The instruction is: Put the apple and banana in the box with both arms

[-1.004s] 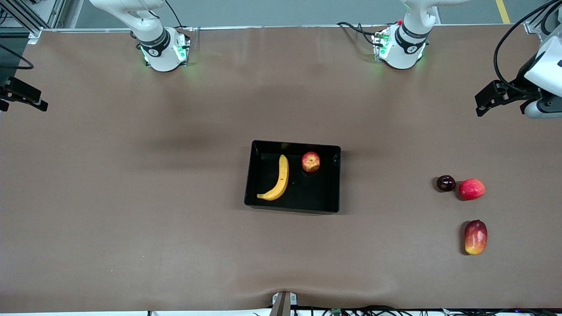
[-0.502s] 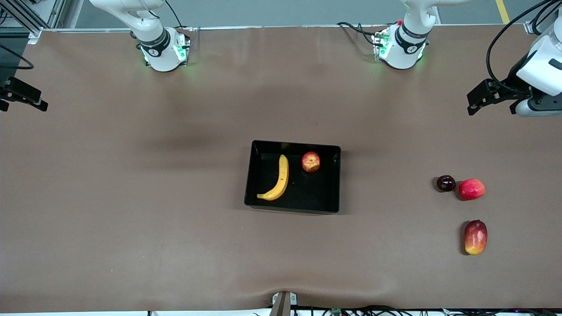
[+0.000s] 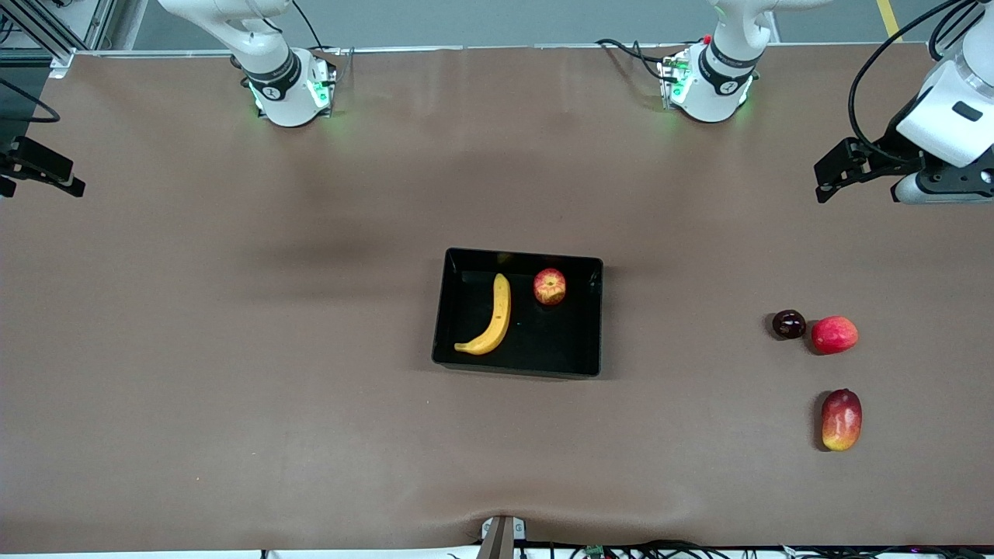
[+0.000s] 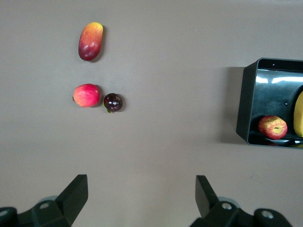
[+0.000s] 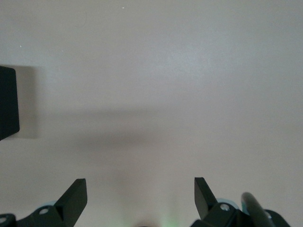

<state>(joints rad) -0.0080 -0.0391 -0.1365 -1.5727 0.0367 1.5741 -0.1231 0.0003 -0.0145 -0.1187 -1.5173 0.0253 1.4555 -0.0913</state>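
The black box (image 3: 440,310) sits mid-table. In it lie the yellow banana (image 3: 494,318) and the streaked red apple (image 3: 549,286), apart from each other. My left gripper (image 3: 825,180) hangs open and empty over bare table at the left arm's end, away from the box. Its wrist view shows its open gripper (image 4: 142,189), the box (image 4: 244,101), the apple (image 4: 272,127) and a bit of banana (image 4: 298,116). My right gripper (image 3: 54,172) is open and empty over the right arm's end. Its wrist view shows its gripper (image 5: 140,191) and a box corner (image 5: 8,101).
Three loose fruits lie at the left arm's end: a dark round fruit (image 3: 788,324) close beside a pinkish-red round fruit (image 3: 834,335), and a red-yellow mango-like fruit (image 3: 841,419) nearer the front camera. They also show in the left wrist view: mango-like fruit (image 4: 90,41), pinkish-red fruit (image 4: 86,95), dark fruit (image 4: 113,102).
My left gripper has drifted a little toward the table's middle, still open and empty. The right arm, the box and all fruits have not moved.
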